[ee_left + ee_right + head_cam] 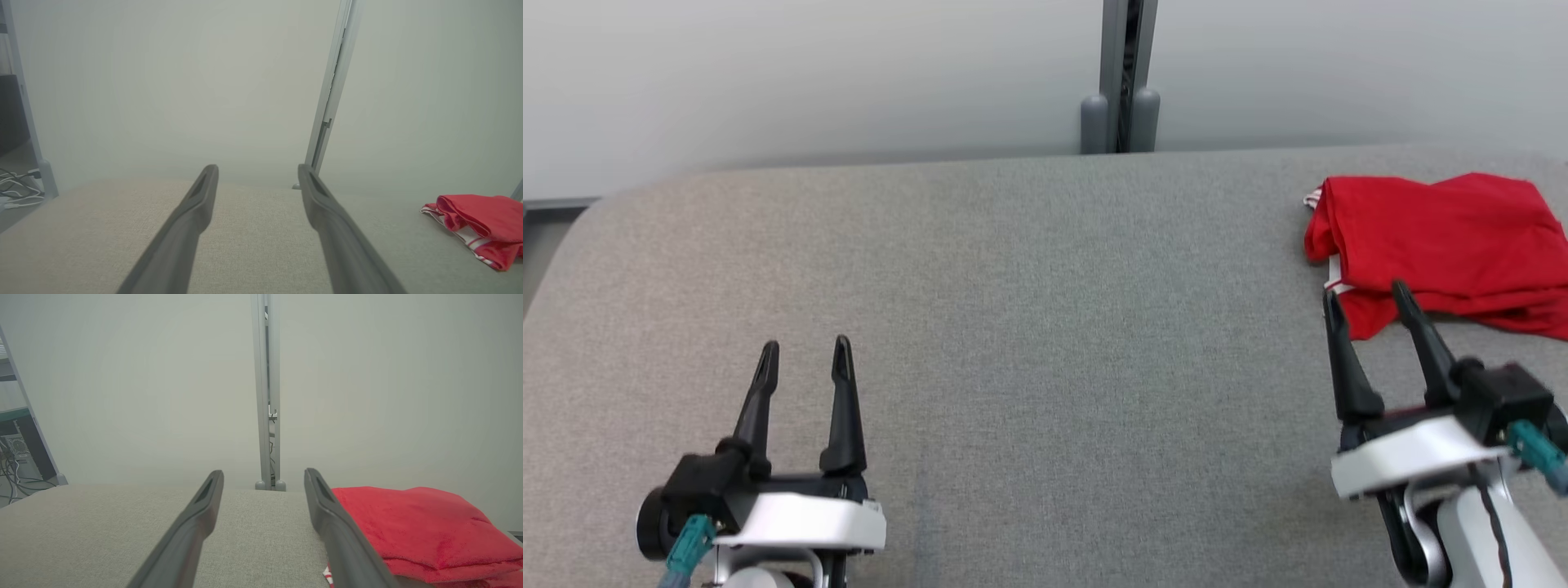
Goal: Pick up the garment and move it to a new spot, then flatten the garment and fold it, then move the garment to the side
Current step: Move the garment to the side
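- Head view: a red garment (1437, 237) lies in a loose folded heap at the far right of a grey fabric-topped bench (1045, 327). Its right side is cut off by the frame edge.
- A strip of white trim with red stripes peeks out at the heap's left edge; the rest of that trim is tucked under the red cloth.
- The right pincer (1365, 291) stands at the garment's near left corner, fingers spread wide and holding nothing. One fingertip overlaps the cloth's edge, but it is held well above the cloth and does not touch.
- In the right wrist view, that pincer's right finger covers the garment's left edge, and the heap's lower part runs off the bottom of the frame.
- The left pincer (806, 345) is at the lower left, well apart from the garment, fingers also spread wide and empty over bare bench.
- Both arms are cut off at the bottom edge.
- Behind the bench stands a pale wall with a grey upright post (1123, 73) at its middle.
- Left wrist view: loose cables (18, 190) lie on the floor past the bench's left end, blurred and partly cropped.
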You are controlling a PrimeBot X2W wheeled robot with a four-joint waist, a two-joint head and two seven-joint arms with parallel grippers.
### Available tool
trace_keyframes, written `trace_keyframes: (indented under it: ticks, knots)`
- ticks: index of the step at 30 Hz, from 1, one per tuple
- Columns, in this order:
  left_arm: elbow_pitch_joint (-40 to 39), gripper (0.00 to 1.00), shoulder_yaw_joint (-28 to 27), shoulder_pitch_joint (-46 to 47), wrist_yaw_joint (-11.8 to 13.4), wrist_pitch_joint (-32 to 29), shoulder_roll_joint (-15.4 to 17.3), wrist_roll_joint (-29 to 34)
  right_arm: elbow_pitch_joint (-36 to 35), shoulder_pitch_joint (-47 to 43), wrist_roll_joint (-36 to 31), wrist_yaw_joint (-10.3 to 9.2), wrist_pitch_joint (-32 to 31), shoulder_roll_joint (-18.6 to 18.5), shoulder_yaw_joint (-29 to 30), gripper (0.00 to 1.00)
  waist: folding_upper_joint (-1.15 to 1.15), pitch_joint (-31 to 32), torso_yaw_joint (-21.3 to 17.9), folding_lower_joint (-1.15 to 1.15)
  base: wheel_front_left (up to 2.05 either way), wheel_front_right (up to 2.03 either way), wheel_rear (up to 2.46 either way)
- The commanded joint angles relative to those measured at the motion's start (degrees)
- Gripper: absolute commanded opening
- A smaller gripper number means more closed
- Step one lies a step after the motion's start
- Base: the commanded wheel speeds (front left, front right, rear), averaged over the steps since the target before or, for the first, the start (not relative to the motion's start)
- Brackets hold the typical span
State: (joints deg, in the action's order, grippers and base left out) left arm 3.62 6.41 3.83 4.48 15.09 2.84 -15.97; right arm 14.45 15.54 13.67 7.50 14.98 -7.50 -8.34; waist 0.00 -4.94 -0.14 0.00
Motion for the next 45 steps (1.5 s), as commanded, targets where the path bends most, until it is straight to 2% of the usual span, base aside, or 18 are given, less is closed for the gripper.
trace_keyframes:
  ticks: [1,8,19,24,45]
  knots:
    - [-0.3,1.0,-0.3,-1.1,-0.5,0.0,0.2,0.3,-0.6,-2.2,-0.8,-0.01,0.3,0.0,0.6,1.0,0.0,1.6,0.6,0.0,0.0,0.0,0.0]
    - [-0.1,1.0,-0.3,-5.7,-2.0,0.0,0.2,0.5,-3.4,-10.4,-1.2,-0.01,0.3,2.0,1.7,1.0,0.0,5.1,0.5,0.0,0.0,0.0,0.0]
    - [1.7,1.0,-0.2,-9.6,-3.3,0.0,0.2,1.0,-4.6,-16.9,-0.7,-0.01,0.3,3.0,1.0,1.0,0.0,8.6,0.2,0.0,0.0,0.0,0.0]
    - [2.6,1.0,-0.5,-10.4,-3.6,0.0,0.2,3.3,-5.7,-17.7,-1.0,-0.01,0.3,3.3,1.8,1.0,0.0,9.2,0.3,0.0,0.0,0.0,0.0]
    - [4.1,1.0,-1.6,-9.8,-4.2,0.0,0.2,4.1,-4.8,-17.8,-1.7,-0.01,0.3,3.5,1.7,1.0,0.0,10.2,0.6,0.0,0.0,0.0,0.0]
